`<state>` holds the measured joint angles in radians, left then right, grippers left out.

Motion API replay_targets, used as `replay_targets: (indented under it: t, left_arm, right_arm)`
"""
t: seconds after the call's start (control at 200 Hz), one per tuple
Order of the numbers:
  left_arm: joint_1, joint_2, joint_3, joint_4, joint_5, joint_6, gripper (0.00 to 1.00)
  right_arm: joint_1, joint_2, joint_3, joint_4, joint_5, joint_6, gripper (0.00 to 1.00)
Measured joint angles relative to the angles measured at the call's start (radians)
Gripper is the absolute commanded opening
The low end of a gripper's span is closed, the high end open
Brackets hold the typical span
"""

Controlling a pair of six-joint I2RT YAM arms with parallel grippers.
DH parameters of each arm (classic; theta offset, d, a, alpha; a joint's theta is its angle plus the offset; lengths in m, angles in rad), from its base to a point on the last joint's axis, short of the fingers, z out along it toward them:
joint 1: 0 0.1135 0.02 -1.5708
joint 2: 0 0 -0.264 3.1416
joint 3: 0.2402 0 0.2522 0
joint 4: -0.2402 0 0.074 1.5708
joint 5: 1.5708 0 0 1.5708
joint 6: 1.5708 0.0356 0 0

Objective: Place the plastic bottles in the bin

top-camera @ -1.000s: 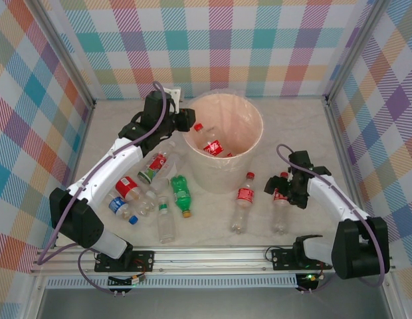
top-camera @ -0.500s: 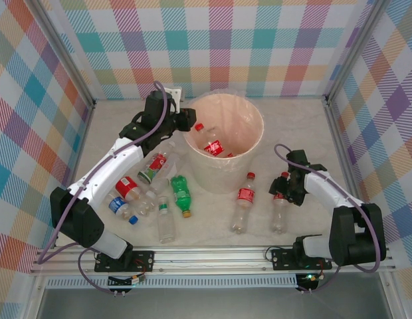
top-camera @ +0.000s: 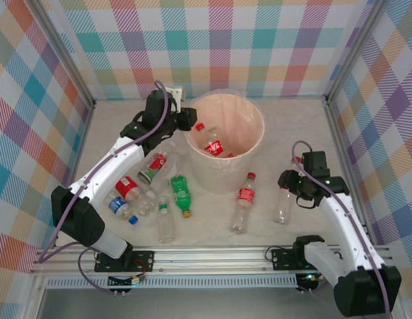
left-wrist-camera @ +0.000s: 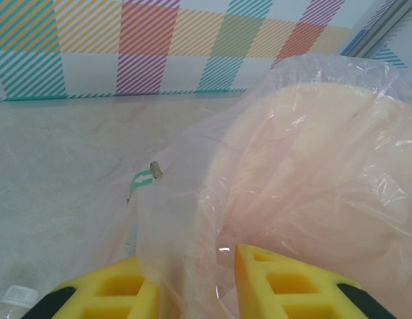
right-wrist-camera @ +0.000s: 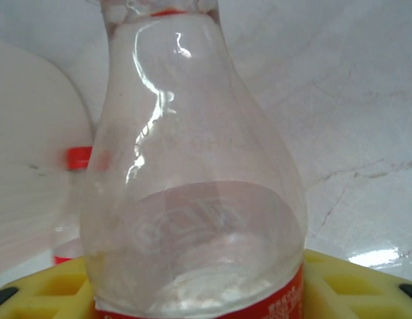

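The right gripper (top-camera: 289, 185) holds the red-labelled clear bottle (right-wrist-camera: 193, 199) between its jaws at the counter's (top-camera: 306, 133) right side (white label print too cropped to read), apart from the bin (top-camera: 219, 177), whose liner (left-wrist-camera: 173, 219) the left gripper's (left-wrist-camera: 196, 269) narrow jaws pinch.

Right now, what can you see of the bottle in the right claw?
The bottle is clear thin plastic, apparently empty, with a rounded shoulder, a red ring at the neck and a red label band lower down. The right claw grips it at the label, yellow fingers on both sides. From above, its base points toward the near edge.
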<state>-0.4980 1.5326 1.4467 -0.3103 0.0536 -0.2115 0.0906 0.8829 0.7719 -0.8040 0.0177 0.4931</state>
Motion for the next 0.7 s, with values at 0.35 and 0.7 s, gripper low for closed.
replay_targets:
  t: [0.35,0.7]
  left_arm:
    - [-0.002,0.000,0.002,0.000,-0.003,0.000,0.29]
    - [-0.006,0.002,0.003,0.000,-0.003,0.000,0.29]
  right_arm:
    - [0.000,-0.130,0.218,-0.019,-0.003,-0.016,0.47]
    - [0.000,-0.032,0.475,0.151,-0.153,-0.060,0.48]
